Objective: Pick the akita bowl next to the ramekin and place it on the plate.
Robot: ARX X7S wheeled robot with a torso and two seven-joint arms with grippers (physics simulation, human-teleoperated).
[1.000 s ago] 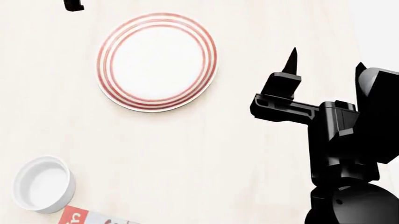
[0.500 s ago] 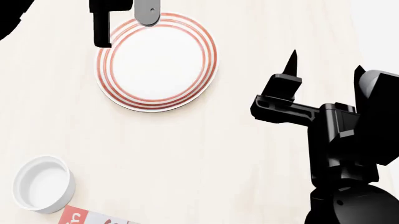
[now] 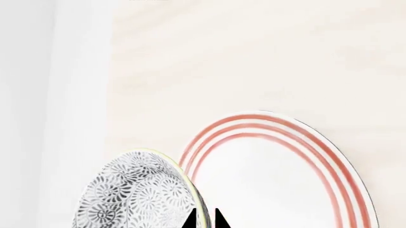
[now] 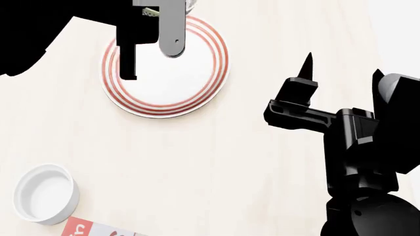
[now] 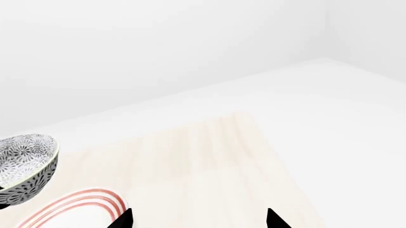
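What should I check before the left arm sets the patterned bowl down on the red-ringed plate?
1. Bowl held: ok. The left gripper is pinched on the rim of the bowl.
2. Bowl clear of the table: ok. In the right wrist view it hangs above the plate.
3. Bowl centred over the plate: not ok. The left wrist view shows it by the plate's edge, not over the middle.
4. Plate free to receive it: ok. Nothing lies on it.
5. Right gripper out of the way: ok. It is open, off to the side.
6. Bowl level: not ok; it is tilted.
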